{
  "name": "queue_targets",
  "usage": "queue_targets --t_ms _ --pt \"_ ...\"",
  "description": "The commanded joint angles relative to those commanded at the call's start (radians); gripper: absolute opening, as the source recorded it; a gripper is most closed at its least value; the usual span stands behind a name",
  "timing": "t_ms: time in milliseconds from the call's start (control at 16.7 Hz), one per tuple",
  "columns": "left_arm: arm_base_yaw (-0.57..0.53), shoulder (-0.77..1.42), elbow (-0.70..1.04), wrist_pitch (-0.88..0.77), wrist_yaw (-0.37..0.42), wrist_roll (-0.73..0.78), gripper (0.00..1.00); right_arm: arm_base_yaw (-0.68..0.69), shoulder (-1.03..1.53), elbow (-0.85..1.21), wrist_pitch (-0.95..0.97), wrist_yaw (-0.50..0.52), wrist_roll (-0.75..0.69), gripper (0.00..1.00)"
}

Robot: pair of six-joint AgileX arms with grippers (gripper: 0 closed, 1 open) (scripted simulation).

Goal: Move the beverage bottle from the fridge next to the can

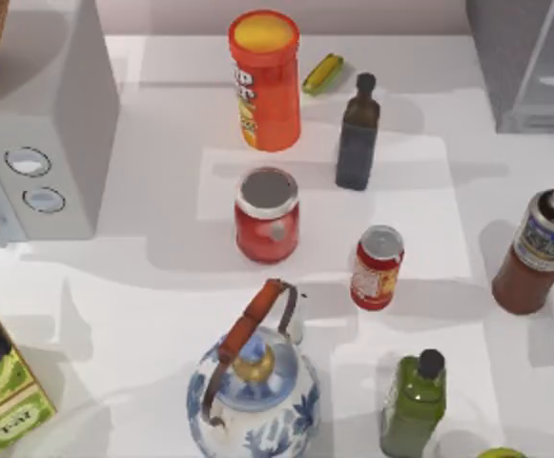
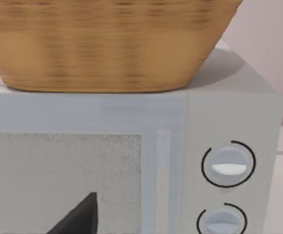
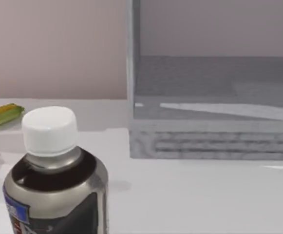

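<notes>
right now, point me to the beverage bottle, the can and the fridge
beverage bottle (image 1: 542,239): top view, on its blue-grey label.
can (image 1: 377,270): top view, on its red side with the yellow-white label.
fridge (image 1: 527,57): top view, on its pale see-through door panel at the table's far right.

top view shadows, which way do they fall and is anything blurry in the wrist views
Top view: shadows fall rightward, as beside the dark bottle and the can. Left wrist view: the basket looks soft. Right wrist view: the beverage bottle up close is blurred, as is the fridge grille.
</notes>
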Motion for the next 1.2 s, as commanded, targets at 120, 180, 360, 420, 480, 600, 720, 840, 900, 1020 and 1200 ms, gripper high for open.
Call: queue_targets --t_ms 120,180,360,420,480,600,720,840,900,1020,1200 --pt "0.0 0.0 0.0 0.0 0.0 0.0 1.0 -0.02 -0.076 0.017 -0.063 -0.008 -0.003 1.0" --pt "0.0 0.0 0.0 0.0 0.0 0.0 1.0 -0.026 -0.099 0.025 -0.08 -0.01 -0.004 1.0" --pt "0.0 0.0 0.0 0.0 0.0 0.0 1.0 -0.03 -0.114 0.03 -0.091 -0.01 -0.006 1.0" --pt "0.0 0.0 0.0 0.0 0.0 0.0 1.0 -0.03 -0.114 0.03 -0.091 -0.01 -0.006 1.0" --pt "0.0 0.0 0.0 0.0 0.0 0.0 1.0 -0.03 -0.114 0.03 -0.091 -0.01 -0.006 1.0" --pt "0.0 0.0 0.0 0.0 0.0 0.0 1.0 -0.027 -0.112 0.029 -0.09 -0.009 -0.005 1.0" --pt "0.0 0.0 0.0 0.0 0.0 0.0 1.0 -0.029 -0.138 0.051 -0.123 -0.008 -0.006 1.0" --pt "0.0 0.0 0.0 0.0 0.0 0.0 1.0 -0.031 -0.191 0.094 -0.197 -0.006 -0.007 1.0" --pt "0.0 0.0 0.0 0.0 0.0 0.0 1.0 -0.032 -0.225 0.122 -0.25 -0.006 -0.007 1.0" --pt "0.0 0.0 0.0 0.0 0.0 0.0 1.0 -0.032 -0.302 0.186 -0.387 -0.006 -0.008 1.0" --pt "0.0 0.0 0.0 0.0 0.0 0.0 1.0 -0.032 -0.437 0.295 -0.644 -0.008 -0.01 1.0"
